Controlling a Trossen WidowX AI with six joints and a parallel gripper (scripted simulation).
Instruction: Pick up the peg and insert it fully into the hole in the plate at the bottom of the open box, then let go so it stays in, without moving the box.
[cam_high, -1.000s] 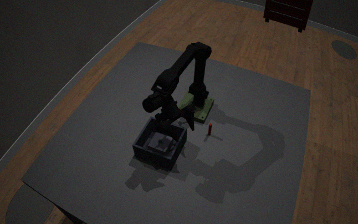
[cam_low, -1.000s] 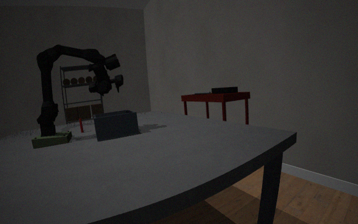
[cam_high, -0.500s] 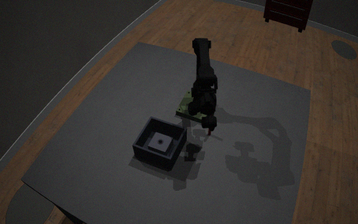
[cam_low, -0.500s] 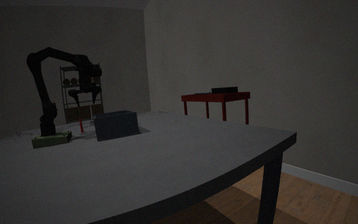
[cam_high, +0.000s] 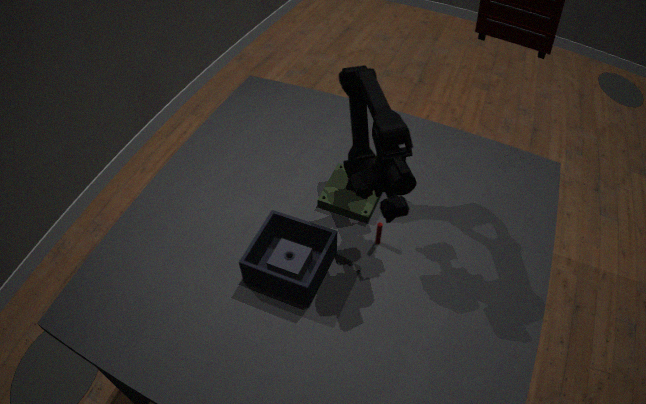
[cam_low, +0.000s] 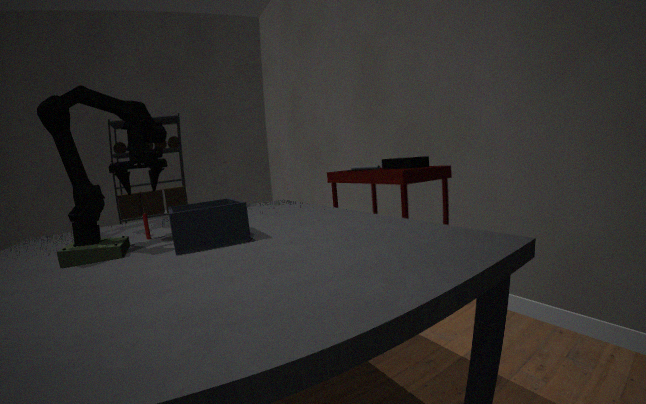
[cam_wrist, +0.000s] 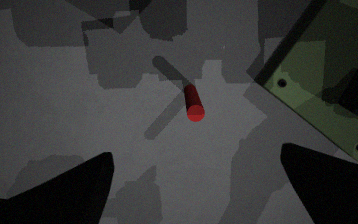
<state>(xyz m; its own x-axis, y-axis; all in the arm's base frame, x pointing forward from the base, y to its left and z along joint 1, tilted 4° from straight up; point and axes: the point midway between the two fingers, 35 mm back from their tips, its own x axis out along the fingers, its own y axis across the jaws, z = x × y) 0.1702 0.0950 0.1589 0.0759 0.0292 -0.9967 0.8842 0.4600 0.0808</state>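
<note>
A small red peg (cam_high: 379, 233) (cam_low: 146, 226) (cam_wrist: 194, 104) stands upright on the grey table, between the arm's green base and the box. My gripper (cam_high: 394, 210) (cam_low: 140, 181) (cam_wrist: 198, 156) hangs well above the peg, pointing down, fingers wide open and empty. In the wrist view the peg sits between and a little ahead of the two dark fingertips. The dark blue open box (cam_high: 260, 245) (cam_low: 210, 225) stands to the left of the peg. Inside it lies a grey plate (cam_high: 300, 265) with a dark round hole (cam_high: 289, 255).
The arm's green base plate (cam_high: 336, 197) (cam_low: 92, 251) (cam_wrist: 305, 85) is bolted to the table close behind the peg. A red side table (cam_low: 390, 176) and a shelf rack (cam_low: 172, 150) stand beyond the table, and a dark cabinet (cam_high: 520, 20) on the floor.
</note>
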